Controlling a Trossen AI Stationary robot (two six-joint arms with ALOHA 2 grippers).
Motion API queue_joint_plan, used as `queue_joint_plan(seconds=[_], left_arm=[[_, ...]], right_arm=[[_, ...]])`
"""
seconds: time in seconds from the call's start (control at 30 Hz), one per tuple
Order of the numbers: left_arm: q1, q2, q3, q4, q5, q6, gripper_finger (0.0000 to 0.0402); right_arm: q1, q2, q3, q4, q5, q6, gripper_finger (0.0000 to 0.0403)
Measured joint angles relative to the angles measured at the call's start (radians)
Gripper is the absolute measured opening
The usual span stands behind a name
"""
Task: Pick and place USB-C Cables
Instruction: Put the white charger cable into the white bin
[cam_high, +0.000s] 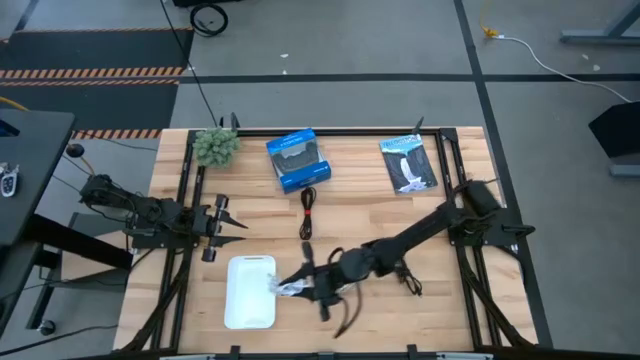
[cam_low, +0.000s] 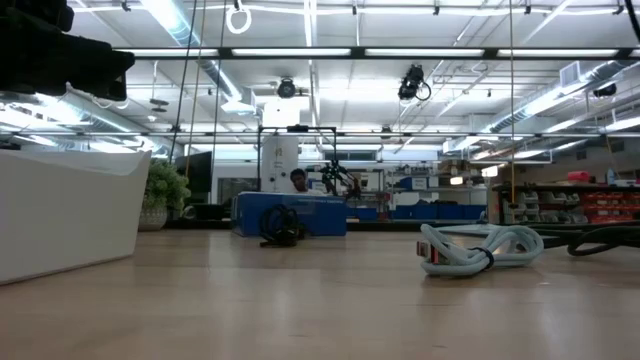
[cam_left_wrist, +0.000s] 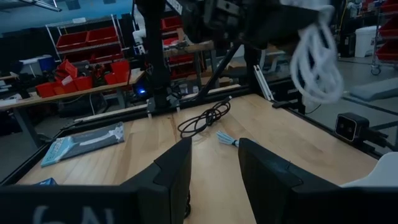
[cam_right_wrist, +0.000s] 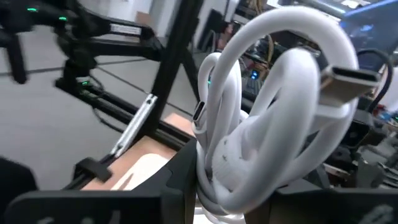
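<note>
My right gripper reaches across the table and is shut on the white USB-C cable, just above the right edge of the white tray. The left wrist view shows that coil in the air. The black-and-red cable lies on the table in front of the blue box. The light blue-grey cable and the black cable lie on the wood toward the right. My left gripper waits open near the table's left side, touching nothing. My right gripper pinches the white cable's bundled coil between its two fingers. The loops and a plug stick out beyond the fingertips. The coil is lifted clear of the table and hangs from the gripper.
The white tray sits at the near left. The black-and-white flat packet lies at the far right, and a green plant stands at the far left corner. Bare wood shows at mid-table. A person is far off in the room.
</note>
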Motion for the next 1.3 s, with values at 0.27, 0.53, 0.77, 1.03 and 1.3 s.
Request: queue_joint_plan(seconds=[0.27,0.53,0.77,1.03,1.3], left_arm=[[0.0,0.0,0.0,-0.002,0.0,0.0,0.0142],[0.0,0.0,0.0,-0.001,0.0,0.0,0.0142],[0.0,0.0,0.0,-0.003,0.0,0.0,0.0142],[0.0,0.0,0.0,-0.003,0.0,0.0,0.0142],[0.0,0.0,0.0,-0.003,0.0,0.0,0.0142]], right_arm=[[-0.019,0.248,0.325,-0.141,0.047,0.025,0.0096],[-0.05,0.443,0.605,-0.347,0.095,-0.043,0.0096],[-0.074,0.531,0.66,-0.351,0.116,-0.325,0.0096],[-0.066,0.526,0.66,-0.454,0.173,-0.441,0.0124],[-0.048,0.526,0.66,-0.571,0.202,-0.52,0.0194]])
